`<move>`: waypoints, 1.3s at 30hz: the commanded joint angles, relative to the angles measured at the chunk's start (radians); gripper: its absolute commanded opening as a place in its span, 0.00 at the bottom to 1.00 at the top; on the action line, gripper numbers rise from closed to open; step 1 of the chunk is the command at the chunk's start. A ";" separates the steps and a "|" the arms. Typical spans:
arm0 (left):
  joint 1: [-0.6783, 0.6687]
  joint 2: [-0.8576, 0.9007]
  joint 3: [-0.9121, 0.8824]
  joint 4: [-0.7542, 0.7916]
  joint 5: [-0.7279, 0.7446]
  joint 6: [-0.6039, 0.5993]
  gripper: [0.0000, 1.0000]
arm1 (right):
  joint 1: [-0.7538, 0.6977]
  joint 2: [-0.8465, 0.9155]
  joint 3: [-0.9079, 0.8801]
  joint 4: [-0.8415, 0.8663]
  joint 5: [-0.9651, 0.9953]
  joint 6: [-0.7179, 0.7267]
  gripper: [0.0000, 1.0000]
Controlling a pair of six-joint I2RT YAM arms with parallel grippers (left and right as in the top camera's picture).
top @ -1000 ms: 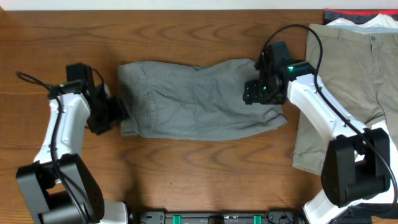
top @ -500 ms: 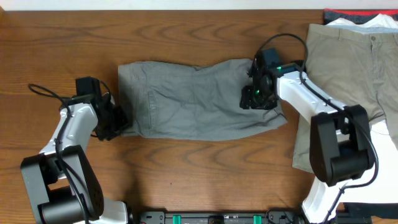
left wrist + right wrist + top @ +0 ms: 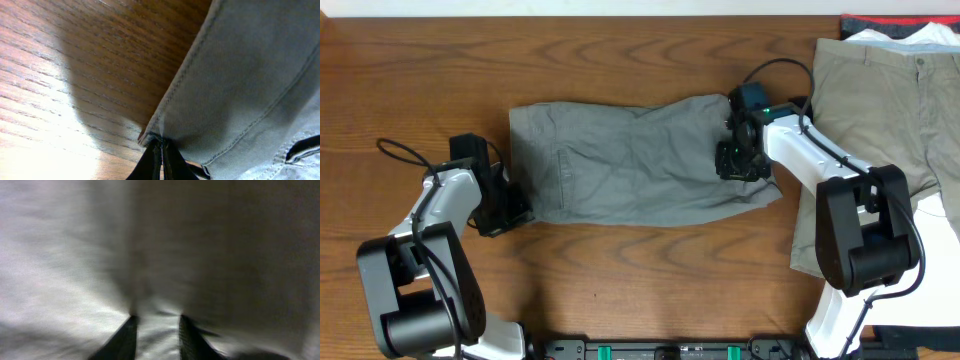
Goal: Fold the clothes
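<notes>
The wrinkled grey shorts (image 3: 640,165) lie flat across the middle of the table. My left gripper (image 3: 510,208) sits at their lower left corner. In the left wrist view it (image 3: 161,145) is shut on the stitched hem of the grey shorts (image 3: 240,75). My right gripper (image 3: 738,165) presses down on the shorts' right end. In the blurred right wrist view its jaws (image 3: 157,325) stand a little apart, with a ridge of grey cloth (image 3: 75,255) between them.
Larger khaki trousers (image 3: 890,120) lie spread at the right edge of the table, close beside the right arm. A white garment (image 3: 920,35) and a red-black one (image 3: 865,22) lie at the back right corner. Bare wood (image 3: 420,80) surrounds the shorts.
Both grippers have closed in. The left came down and right onto the lower left corner and pinched it. The right settled onto the right end with narrowing jaws.
</notes>
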 commanded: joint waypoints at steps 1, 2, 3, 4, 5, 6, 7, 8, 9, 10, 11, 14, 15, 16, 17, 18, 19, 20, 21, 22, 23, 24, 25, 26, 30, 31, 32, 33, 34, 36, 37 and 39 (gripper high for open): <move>0.009 0.085 -0.027 0.001 -0.098 0.012 0.06 | -0.035 0.009 -0.057 -0.005 0.166 0.109 0.15; 0.014 0.087 -0.027 0.000 -0.113 0.012 0.06 | -0.045 0.009 -0.070 -0.004 0.172 0.124 0.09; 0.020 0.085 -0.024 -0.004 -0.126 0.013 0.06 | -0.056 0.009 -0.080 -0.006 0.173 0.138 0.06; 0.025 0.080 -0.018 -0.012 -0.131 0.013 0.06 | -0.067 0.009 -0.084 -0.009 0.162 0.140 0.06; 0.031 0.075 -0.008 -0.024 -0.131 0.021 0.06 | -0.077 0.009 -0.084 -0.011 0.150 0.139 0.05; 0.037 0.066 0.011 -0.047 -0.131 0.023 0.06 | -0.087 0.008 -0.082 -0.011 0.132 0.125 0.06; 0.042 0.056 0.029 -0.068 -0.131 0.024 0.06 | -0.095 0.004 -0.077 -0.009 0.105 0.096 0.06; 0.047 0.040 0.053 -0.095 -0.131 0.024 0.06 | -0.100 -0.001 -0.071 -0.010 0.077 0.063 0.06; 0.050 0.021 0.080 -0.124 -0.131 0.025 0.06 | -0.106 -0.013 -0.060 -0.012 0.025 0.016 0.07; 0.052 -0.002 0.109 -0.154 -0.130 0.031 0.06 | -0.109 -0.028 -0.050 -0.011 -0.030 -0.037 0.09; 0.051 -0.022 0.134 -0.179 -0.130 0.037 0.07 | -0.109 -0.045 -0.041 -0.011 -0.069 -0.076 0.11; 0.043 -0.097 0.210 -0.238 -0.124 0.047 0.10 | -0.109 -0.120 -0.014 -0.014 -0.140 -0.161 0.18; 0.038 -0.124 0.228 -0.243 -0.115 0.054 0.11 | -0.109 -0.154 -0.007 -0.013 -0.151 -0.168 0.22; 0.031 -0.150 0.241 -0.241 -0.091 0.067 0.12 | -0.109 -0.181 -0.002 -0.010 -0.153 -0.167 0.24; 0.025 -0.167 0.246 -0.230 -0.066 0.074 0.12 | -0.109 -0.206 -0.001 0.001 -0.155 -0.167 0.24; 0.014 -0.190 0.246 -0.201 -0.024 0.077 0.12 | -0.109 -0.232 -0.001 0.020 -0.161 -0.167 0.24; 0.000 -0.203 0.246 -0.165 0.021 0.077 0.11 | -0.109 -0.252 -0.001 0.044 -0.175 -0.166 0.24; -0.018 -0.205 0.246 -0.124 0.062 0.077 0.11 | -0.109 -0.264 -0.001 0.072 -0.196 -0.166 0.23; -0.033 -0.204 0.246 -0.095 0.085 0.078 0.11 | -0.106 -0.266 -0.001 0.098 -0.220 -0.162 0.21; -0.057 -0.195 0.245 -0.058 0.108 0.089 0.09 | -0.103 -0.265 -0.001 0.123 -0.248 -0.162 0.19; -0.082 -0.183 0.245 -0.025 0.126 0.100 0.08 | -0.097 -0.254 -0.001 0.155 -0.276 -0.156 0.18; -0.113 -0.166 0.245 0.006 0.144 0.115 0.07 | -0.089 -0.241 -0.001 0.182 -0.301 -0.150 0.17; -0.144 -0.144 0.245 0.041 0.164 0.132 0.06 | -0.079 -0.223 -0.002 0.214 -0.329 -0.151 0.17; -0.176 -0.118 0.245 0.080 0.179 0.145 0.06 | -0.067 -0.202 -0.002 0.248 -0.354 -0.151 0.16; -0.283 -0.006 0.245 0.238 0.205 0.156 0.06 | -0.014 -0.105 -0.002 0.395 -0.442 -0.128 0.14; -0.303 0.017 0.245 0.272 0.208 0.156 0.06 | -0.001 -0.079 -0.002 0.438 -0.462 -0.109 0.13; -0.323 0.042 0.245 0.308 0.208 0.156 0.06 | 0.011 -0.057 -0.002 0.473 -0.482 -0.095 0.13; -0.338 0.061 0.245 0.336 0.208 0.155 0.06 | 0.024 -0.032 -0.002 0.515 -0.500 -0.072 0.13; -0.353 0.084 0.245 0.370 0.208 0.155 0.06 | 0.039 -0.007 -0.002 0.554 -0.505 -0.038 0.12; -0.373 0.123 0.245 0.433 0.208 0.133 0.06 | 0.064 0.035 -0.002 0.623 -0.506 0.031 0.12; -0.377 0.145 0.245 0.467 0.208 0.105 0.06 | 0.077 0.058 -0.002 0.661 -0.509 0.064 0.12; -0.378 0.187 0.245 0.527 0.207 0.048 0.06 | 0.101 0.097 -0.002 0.741 -0.511 0.121 0.11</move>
